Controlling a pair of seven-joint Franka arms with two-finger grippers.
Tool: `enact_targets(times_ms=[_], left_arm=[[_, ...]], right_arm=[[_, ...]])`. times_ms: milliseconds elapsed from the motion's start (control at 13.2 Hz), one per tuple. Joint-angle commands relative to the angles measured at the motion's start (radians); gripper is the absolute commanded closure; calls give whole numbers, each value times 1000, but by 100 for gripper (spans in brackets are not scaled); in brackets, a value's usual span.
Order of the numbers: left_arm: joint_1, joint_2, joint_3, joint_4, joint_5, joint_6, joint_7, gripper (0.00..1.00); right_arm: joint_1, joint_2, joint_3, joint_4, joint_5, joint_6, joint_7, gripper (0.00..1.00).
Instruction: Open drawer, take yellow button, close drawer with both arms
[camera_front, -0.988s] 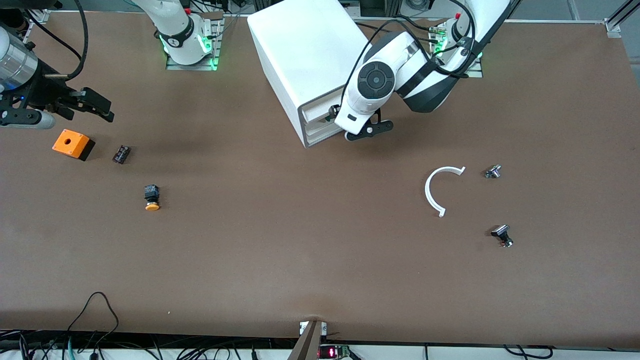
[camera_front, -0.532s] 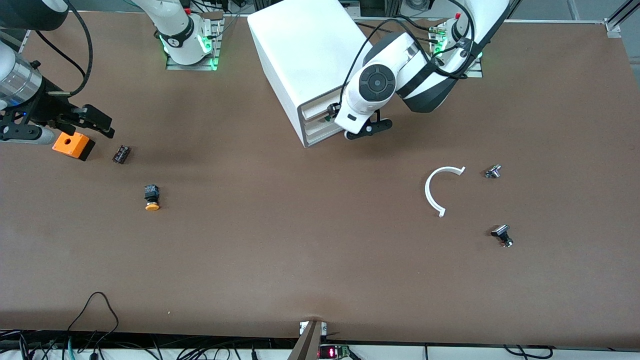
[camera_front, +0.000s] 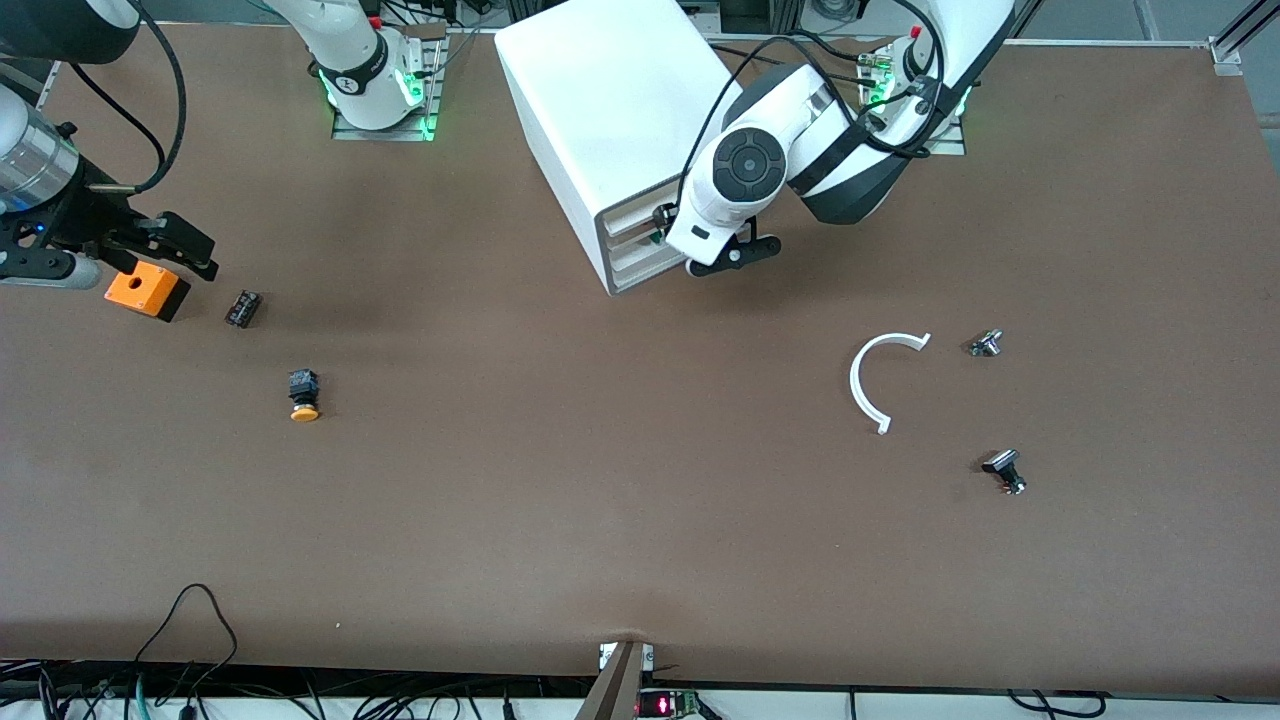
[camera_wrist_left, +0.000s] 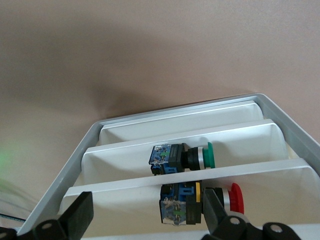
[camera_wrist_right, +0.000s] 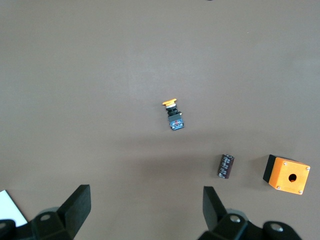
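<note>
The white cabinet (camera_front: 600, 100) stands at the robots' side of the table. Its top drawer (camera_front: 635, 215) sits about level with the drawers below; in the left wrist view (camera_wrist_left: 125, 181) it holds a red-capped button. My left gripper (camera_front: 665, 222) is at that drawer's front, mostly hidden under its wrist. The left wrist view shows it (camera_wrist_left: 146, 215) open and empty. The orange-capped button (camera_front: 303, 395) lies on the table toward the right arm's end, also in the right wrist view (camera_wrist_right: 173, 117). My right gripper (camera_front: 195, 252) (camera_wrist_right: 146, 210) hangs open and empty over the orange box.
An orange box with a hole (camera_front: 147, 290) and a small dark cylinder (camera_front: 243, 308) lie near the right gripper. A white curved strip (camera_front: 880, 380) and two black-capped silver buttons (camera_front: 986, 343) (camera_front: 1004, 470) lie toward the left arm's end. A green-capped button (camera_wrist_left: 185, 157) sits in the second drawer.
My left gripper has barely moved at the cabinet front, and the top drawer looks the same. My right gripper has shifted to over the orange box.
</note>
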Motion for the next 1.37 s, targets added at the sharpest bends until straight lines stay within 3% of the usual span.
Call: enact_targets(times_ms=[0,608,1064,1292], left_arm=[[-9,-4,-11,-6,-40,-16,-4,4],[-35,-4,-13,-6,-40,-13,-33,4],[-15,-12,-8,3,-33,-25,-17,3],[48,-15,-5,96,30,-135,-1,3]], right_arm=[[-68,-19,86,1,-11,0,5,1],[-66,39,86,175,-30,-71,-29,1],[-71,42,86,182,-44,-125,-35,1],[-74,42,83,182,-34,-125,-35,1]])
